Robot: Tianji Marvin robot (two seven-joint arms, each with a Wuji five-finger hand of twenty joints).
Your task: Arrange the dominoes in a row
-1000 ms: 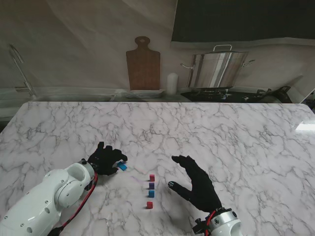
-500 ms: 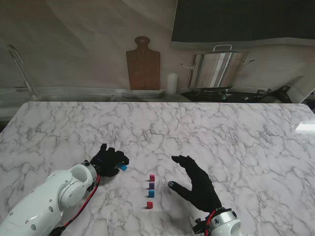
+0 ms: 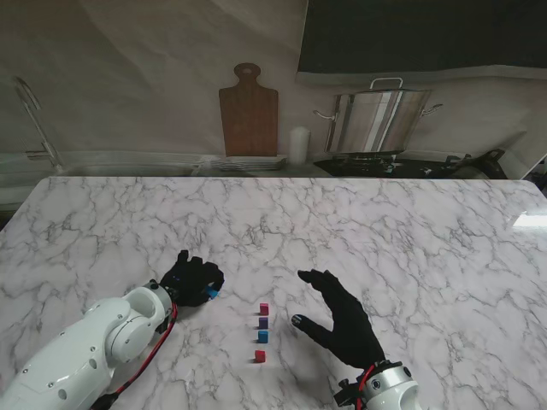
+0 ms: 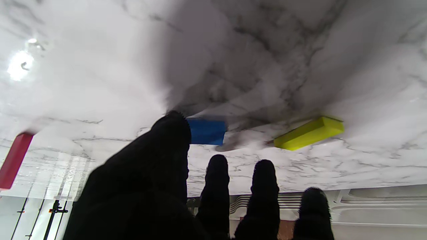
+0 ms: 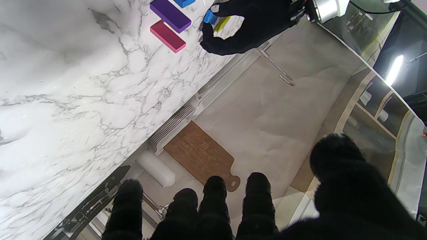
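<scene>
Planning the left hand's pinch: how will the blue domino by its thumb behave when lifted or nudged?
The blue domino looks like a rigid, flat-faced block, so it probably slides rather than rolls. It lies flat, so tipping seems unlikely. Small against the left hand, probably light; its smooth faces may slip.

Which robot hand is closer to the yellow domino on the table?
Left. The left robot hand is right over the yellow domino, fingers curled beside it. The right robot hand is open, farther right past the row of dominoes.
</scene>
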